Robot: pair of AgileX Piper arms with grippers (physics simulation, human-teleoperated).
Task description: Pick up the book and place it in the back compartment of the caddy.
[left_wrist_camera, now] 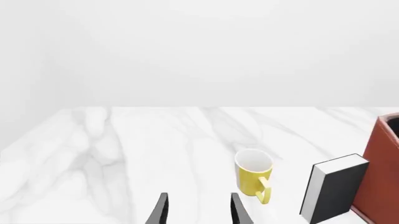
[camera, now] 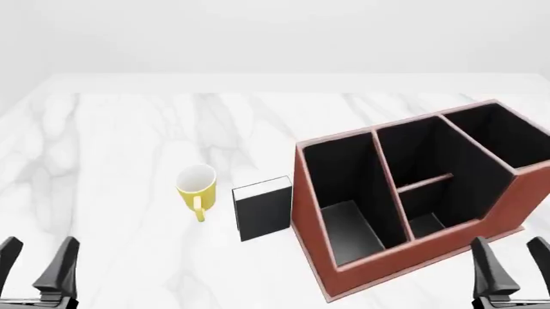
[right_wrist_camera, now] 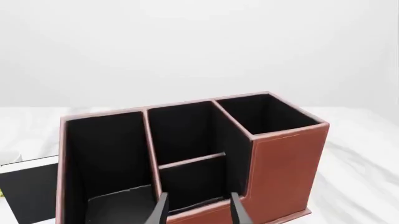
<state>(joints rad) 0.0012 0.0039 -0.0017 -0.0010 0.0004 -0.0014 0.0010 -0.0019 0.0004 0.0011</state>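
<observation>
The book [camera: 263, 207] stands upright on the marble table, black cover toward me, white page edges on top, right beside the caddy's left wall. It also shows in the left wrist view, book [left_wrist_camera: 333, 187], and at the edge of the right wrist view, book [right_wrist_camera: 28, 189]. The red-brown caddy [camera: 481, 219] with black inside sits at the right, caddy [right_wrist_camera: 283, 163]; its rearmost section is at the far right. My left gripper [camera: 36, 257] is open at the near left, well short of the book. My right gripper [camera: 511, 261] is open in front of the caddy, holding nothing.
A yellow mug [camera: 196, 188] stands just left of the book, handle toward me; it also shows as the mug [left_wrist_camera: 253, 175]. The white marble table [camera: 129, 135] stretches to the left and behind. The caddy's edge [left_wrist_camera: 383, 172] borders the left wrist view.
</observation>
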